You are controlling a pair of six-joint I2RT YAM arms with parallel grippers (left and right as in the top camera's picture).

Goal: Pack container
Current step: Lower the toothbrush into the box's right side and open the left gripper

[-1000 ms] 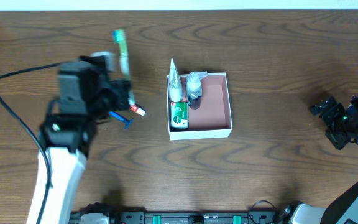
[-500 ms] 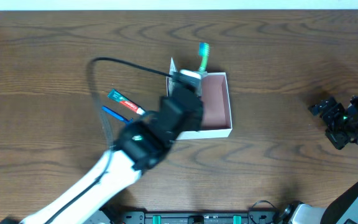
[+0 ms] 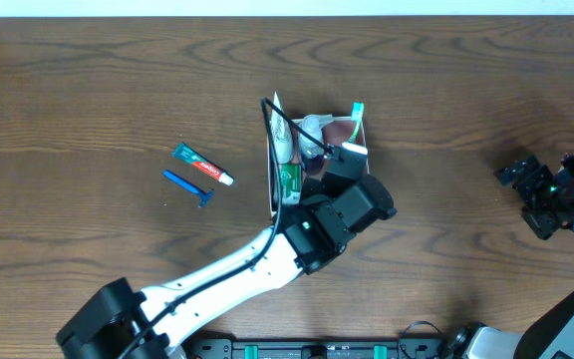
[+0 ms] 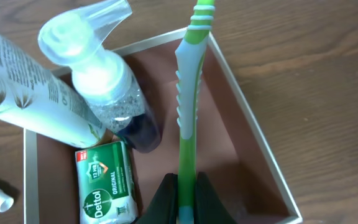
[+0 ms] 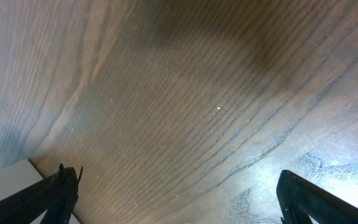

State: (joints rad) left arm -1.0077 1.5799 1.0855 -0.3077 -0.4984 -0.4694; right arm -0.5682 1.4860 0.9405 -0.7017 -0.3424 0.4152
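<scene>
**Left gripper holds toothbrush over the container**

The container (image 4: 225, 146) sits near the middle of the table (image 3: 88, 80), its pinkish-brown inside facing up. The left gripper (image 4: 184, 190) is above the container's near edge, clamped on the handle of a green and white toothbrush (image 4: 188, 93). From the left wrist view, the brush runs across the bare half of the container towards its far corner, and the head reaches the far rim. Whether the brush touches the container floor cannot be told.

Three things fill the other half of the container:
- A white tube (image 4: 23, 87) lies tilted, with one end sticking out past the container wall.
- A clear pump bottle (image 4: 104, 81) with a dark base lies beside the tube.
- A green Dettol soap bar (image 4: 104, 186) lies flat just beside the bottle's base.

Outside the container, to its left in the overhead view, a small toothpaste tube (image 3: 202, 166) and a blue razor (image 3: 187, 186) lie on the table close to each other.

The right gripper (image 5: 176, 180) is well apart from the container, off to its right, with its fingers spread wide above bare wood and holding nothing.
</scene>
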